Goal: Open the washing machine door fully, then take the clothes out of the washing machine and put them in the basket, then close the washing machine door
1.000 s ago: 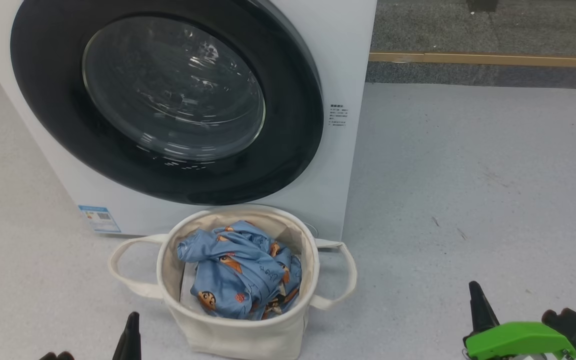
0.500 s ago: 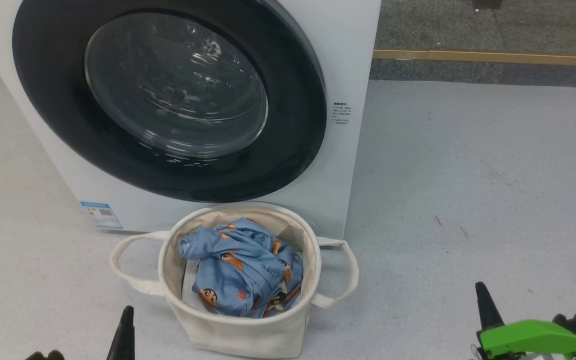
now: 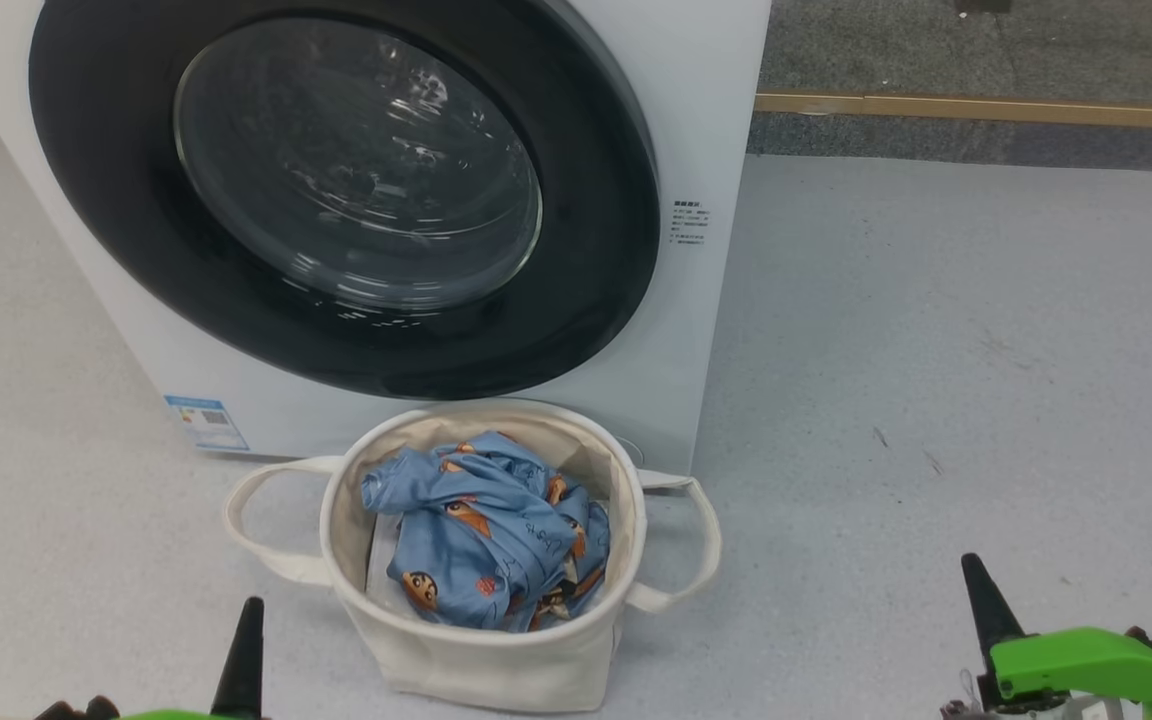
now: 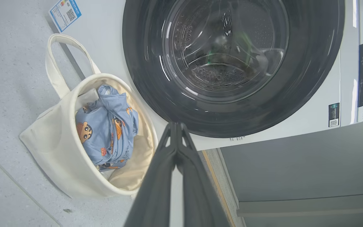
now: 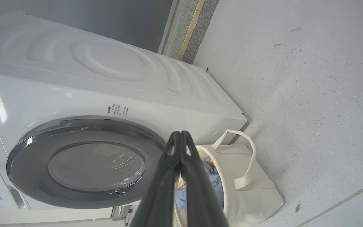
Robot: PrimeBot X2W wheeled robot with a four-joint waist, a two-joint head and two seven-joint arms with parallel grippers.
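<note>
The washing machine [image 3: 696, 120] stands white and boxy ahead of me, and its door [image 3: 346, 190], a glossy black ring around clear glass, lies flush against the front. Just before it sits the cream basket [image 3: 481, 655], with the light blue cartoon-print clothes [image 3: 486, 535] heaped inside. My left gripper [image 3: 242, 640] is low at the left, shut and empty, left of the basket. My right gripper [image 3: 978, 595] is shut and empty over bare floor to the basket's right. The left wrist view shows the door [image 4: 232, 63], the basket [image 4: 52, 151], the clothes [image 4: 106, 126] and my shut fingers [image 4: 176, 129].
Grey speckled floor [image 3: 936, 350] spreads to the right of the washer. A wooden strip [image 3: 986, 108] and darker flooring run along the back. A blue label [image 3: 206, 422] sits low on the washer's front.
The whole head view has shifted slightly, so the camera moved. Both gripper tips sit a little higher and further out in the picture; both stay shut.
</note>
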